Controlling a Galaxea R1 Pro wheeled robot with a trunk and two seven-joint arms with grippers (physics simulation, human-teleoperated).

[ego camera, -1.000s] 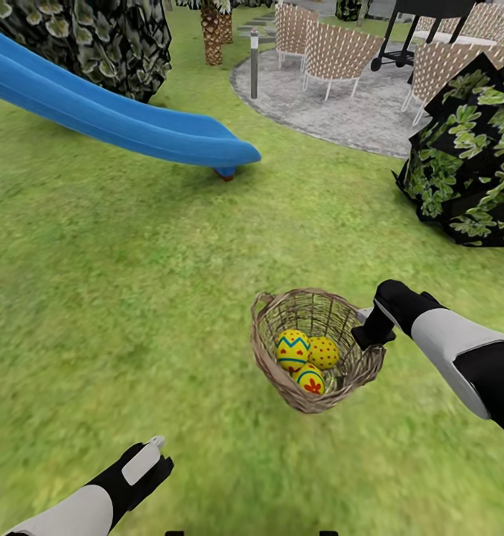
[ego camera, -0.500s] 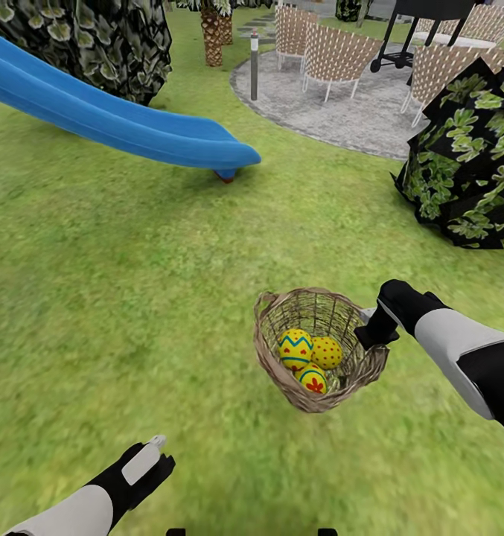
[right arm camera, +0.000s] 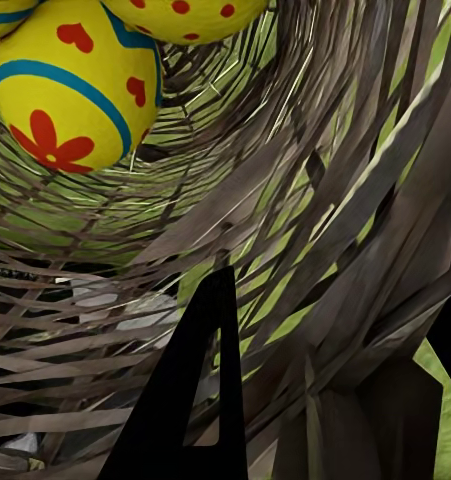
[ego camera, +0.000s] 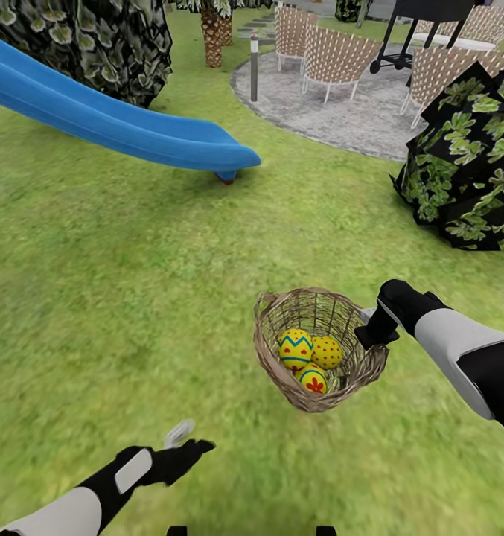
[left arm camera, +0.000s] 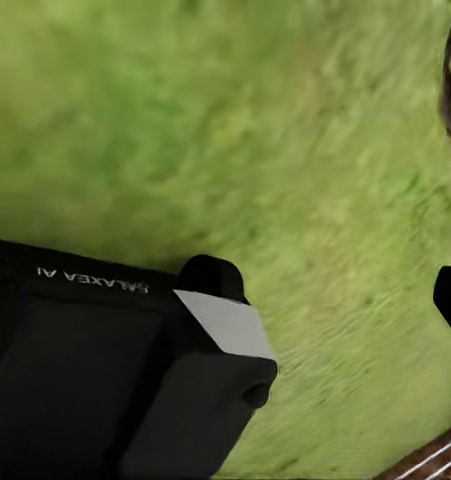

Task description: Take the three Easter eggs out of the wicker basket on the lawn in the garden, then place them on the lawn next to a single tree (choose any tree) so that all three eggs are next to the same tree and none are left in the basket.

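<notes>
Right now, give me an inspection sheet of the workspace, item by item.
Surface: green lawn, no debris near the robot.
Job's things: wicker basket tilted, three Easter eggs inside; none set out yet.
Clutter: nothing seen on the nearby grass.
Grippers: right gripper at the basket's rim, one finger inside the weave, appears to grip it; left gripper low over bare grass, holding nothing, opening unclear.
Cables: nothing seen.
Surroundings: blue slide ahead left, gravel circle with wicker chairs and a grill, leafy bush at right, palm trunk behind.
</notes>
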